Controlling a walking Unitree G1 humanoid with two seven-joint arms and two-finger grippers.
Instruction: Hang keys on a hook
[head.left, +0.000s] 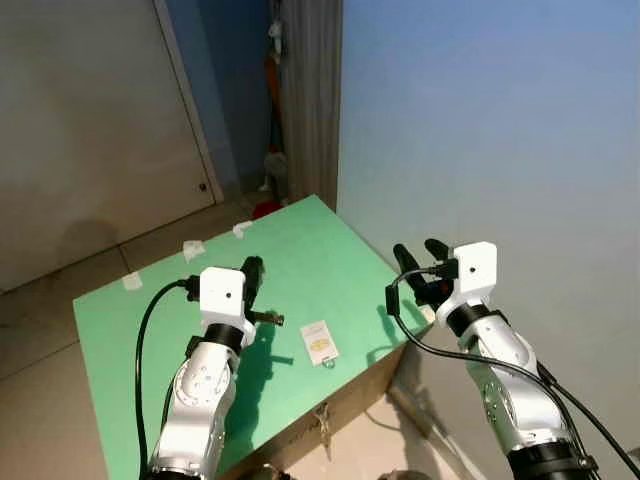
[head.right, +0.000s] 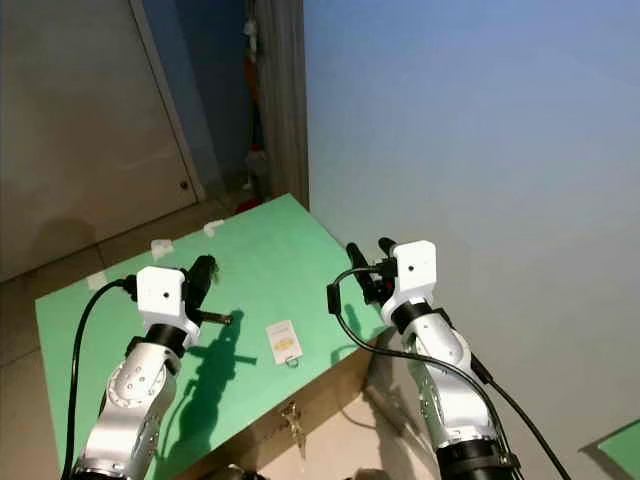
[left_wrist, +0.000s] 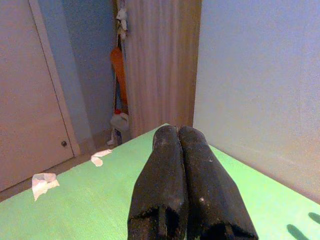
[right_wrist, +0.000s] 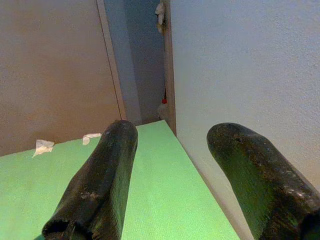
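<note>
Keys are what you want first: they hang against the box's front side, below the tabletop's near edge. A white tag with a yellow patch and a small metal ring (head.left: 320, 343) lies flat on the green tabletop (head.left: 300, 260), close to its near edge and roughly midway between your two arms. Its long axis runs from the near edge toward the far edge, ring end nearest you.

Your left gripper (head.left: 252, 272) hovers over the tabletop just to the left of the tag, jaws pressed together, pinching nothing I can see. Your right gripper (head.left: 420, 257) sits off the tabletop's right edge beside the pale wall (head.left: 500, 130), jaws spread wide. I judge the left arm nearer, though its jaws must open and dip toward the near edge.

Head views show the tag; both wrist views look past it toward the far corner, the door (left_wrist: 25, 100) and scraps of white tape (left_wrist: 44, 181). I can make out no hook.
</note>
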